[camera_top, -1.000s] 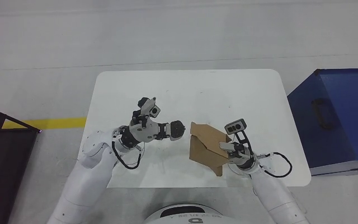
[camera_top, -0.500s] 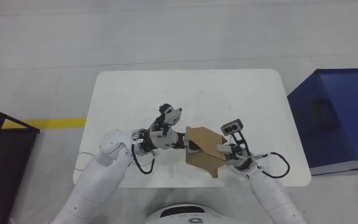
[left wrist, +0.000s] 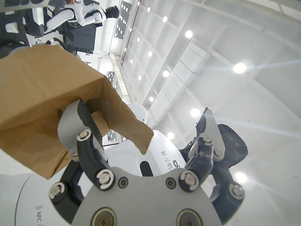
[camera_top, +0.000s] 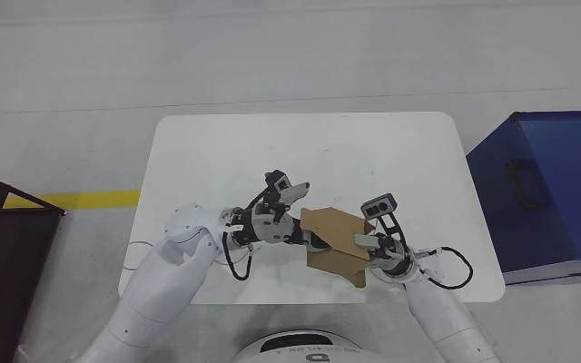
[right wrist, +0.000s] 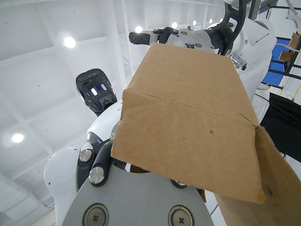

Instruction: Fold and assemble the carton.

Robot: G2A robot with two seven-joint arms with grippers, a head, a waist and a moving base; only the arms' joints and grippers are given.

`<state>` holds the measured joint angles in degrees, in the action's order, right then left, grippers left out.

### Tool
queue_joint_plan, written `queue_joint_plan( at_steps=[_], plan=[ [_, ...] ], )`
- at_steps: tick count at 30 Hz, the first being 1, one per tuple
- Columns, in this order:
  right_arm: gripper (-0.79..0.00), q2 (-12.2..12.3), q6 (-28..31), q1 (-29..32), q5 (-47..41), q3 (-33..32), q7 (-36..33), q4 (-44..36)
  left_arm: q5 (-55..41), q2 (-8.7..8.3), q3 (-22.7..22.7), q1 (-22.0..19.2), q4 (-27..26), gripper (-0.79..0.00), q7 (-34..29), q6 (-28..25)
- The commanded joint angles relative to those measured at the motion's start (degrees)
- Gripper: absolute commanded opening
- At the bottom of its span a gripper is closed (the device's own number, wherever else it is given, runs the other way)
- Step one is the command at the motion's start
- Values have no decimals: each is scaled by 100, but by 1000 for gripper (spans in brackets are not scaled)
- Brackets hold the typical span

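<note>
Under the fingers (left wrist: pixel 70 123) you have a white, round-cornered table (camera_top: pixel 227 145). Well off to their right stands a blue box with a dark handle (camera_top: pixel 554 227). Far to their left lie a yellow floor stripe (camera_top: pixel 91 198) and a dark-framed object (camera_top: pixel 23 263). Round ceiling lights (left wrist: pixel 239 68) shine above them.

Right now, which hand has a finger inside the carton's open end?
The left hand: one finger inside the carton, the other outside. The right hand is at its far end.
</note>
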<state>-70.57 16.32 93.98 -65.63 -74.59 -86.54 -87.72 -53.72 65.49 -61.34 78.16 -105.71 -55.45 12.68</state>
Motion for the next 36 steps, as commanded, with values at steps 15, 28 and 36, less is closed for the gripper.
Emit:
queue_joint_plan(
  at_steps=[15, 28, 36],
  plan=[
    [-785, -26, -9, -112, -65, 64, 1, 140, 888, -165, -350, 1, -177, -677, -312, 503],
    [-785, -58, -62, -253, -52, 182, 54, 226, 1775, -372, -812, 154, -463, -520, -794, 675],
    [-785, -69, -99, -332, 5, 227, 109, 221, 2121, -441, -930, 222, -643, -428, -526, 794]
  ],
)
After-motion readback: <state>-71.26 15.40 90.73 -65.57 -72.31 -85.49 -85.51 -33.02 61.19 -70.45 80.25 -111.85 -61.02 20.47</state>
